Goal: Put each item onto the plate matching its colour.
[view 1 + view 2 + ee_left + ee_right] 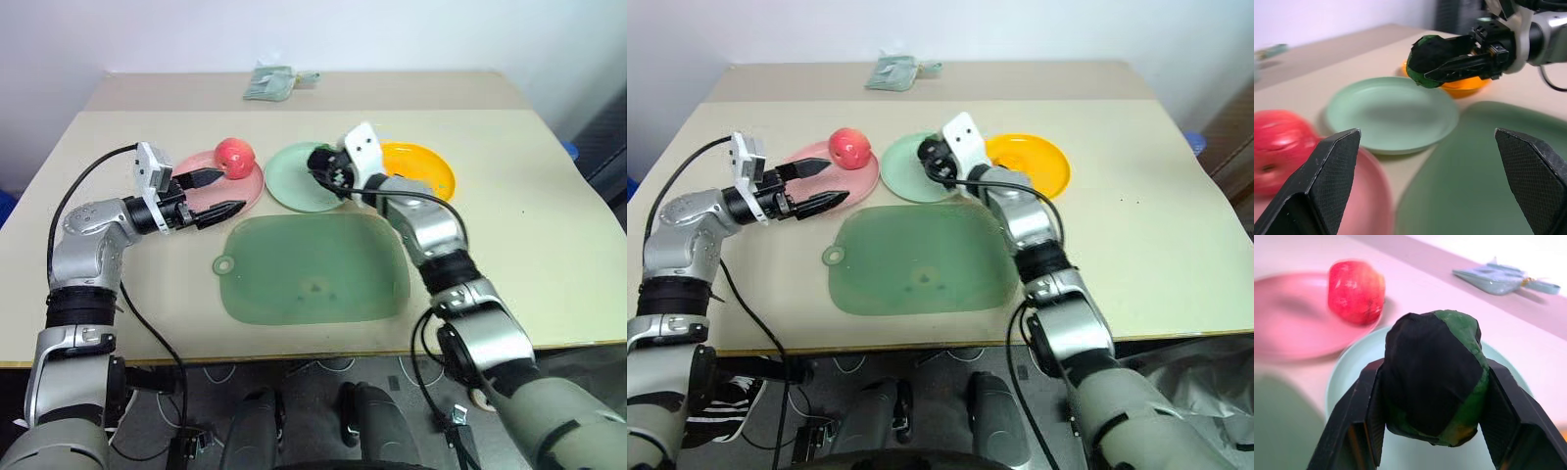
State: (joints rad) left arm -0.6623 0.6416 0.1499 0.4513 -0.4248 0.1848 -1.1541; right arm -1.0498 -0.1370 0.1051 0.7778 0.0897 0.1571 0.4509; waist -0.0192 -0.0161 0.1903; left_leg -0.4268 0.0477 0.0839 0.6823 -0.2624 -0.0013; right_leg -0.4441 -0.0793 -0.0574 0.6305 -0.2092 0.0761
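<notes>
The right gripper (1432,396) is clenched on the dark green lump (1432,377), holding it over the mint green plate (294,181). The left gripper (217,193) hangs released above the pink plate (245,191), where the red apple (234,156) sits, beside the green mat (313,269)

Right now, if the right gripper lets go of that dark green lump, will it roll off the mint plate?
Probably not far: the dark green lump looks faceted, not round. The mint plate below has a raised rim. It seems stiff, keeping shape in the right gripper.
</notes>
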